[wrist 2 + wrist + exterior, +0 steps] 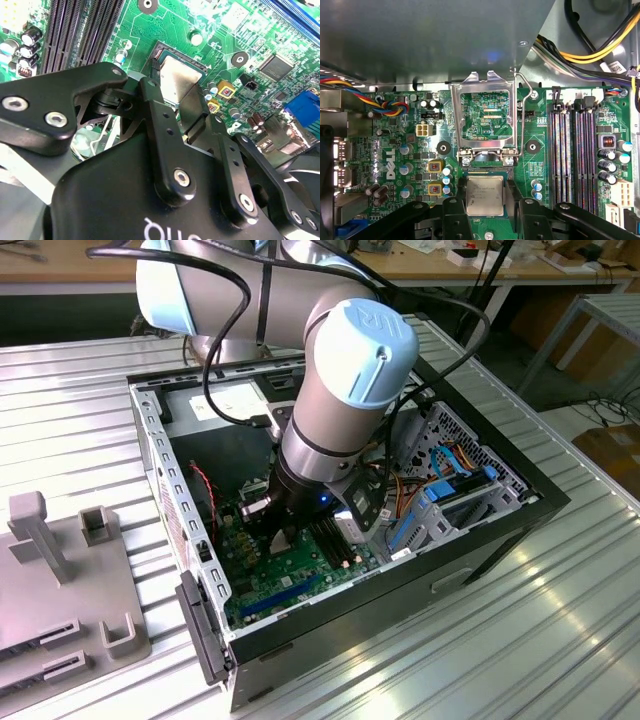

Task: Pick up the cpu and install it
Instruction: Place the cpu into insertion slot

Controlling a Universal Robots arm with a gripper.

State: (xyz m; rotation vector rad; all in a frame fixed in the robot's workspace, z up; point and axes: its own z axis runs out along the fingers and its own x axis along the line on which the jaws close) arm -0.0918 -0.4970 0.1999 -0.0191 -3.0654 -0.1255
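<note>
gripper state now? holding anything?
Gripper: closed on the cpu, which it holds at the open socket.

the silver-grey, blue-capped robot arm [338,405] reaches steeply down; its black two-finger gripper [487,202] clamps the small flat silver-grey square cpu [484,192].

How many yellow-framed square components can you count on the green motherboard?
3 yellow-framed components: in a row beside the cpu, running towards the raised socket frame; the gripper could hide more.
</note>
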